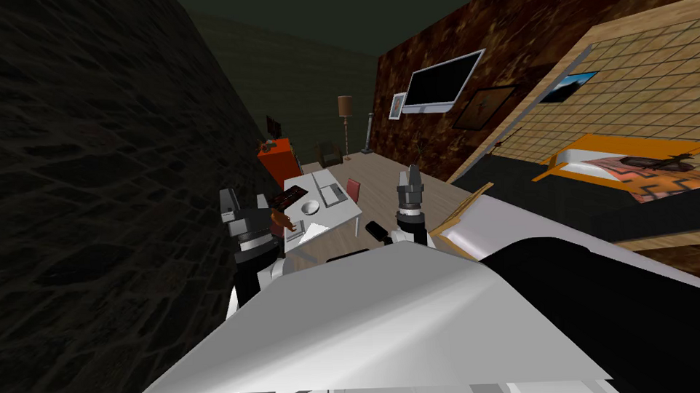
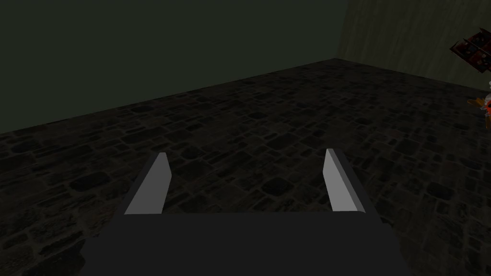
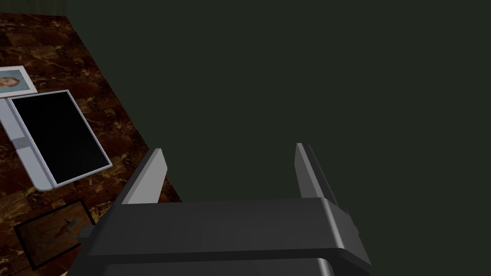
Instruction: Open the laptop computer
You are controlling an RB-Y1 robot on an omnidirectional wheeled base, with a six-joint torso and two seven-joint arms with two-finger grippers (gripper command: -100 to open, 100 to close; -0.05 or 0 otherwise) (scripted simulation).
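Both my left gripper (image 2: 245,160) and right gripper (image 3: 229,152) stand raised with thin grey fingers spread apart, holding nothing, while the flat light grey laptop (image 1: 332,194) lies on the white rectangular table (image 1: 337,214) well ahead of them, beside a small white bowl (image 1: 310,207).

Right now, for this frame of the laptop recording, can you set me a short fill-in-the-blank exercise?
1. The left claw and right claw both hold their fingers ___.
2. The laptop lies on a table coloured ___.
3. The chair beside that table is coloured ___.
4. The cabinet beyond the table is coloured ___.
Missing words: open, white, red, orange.
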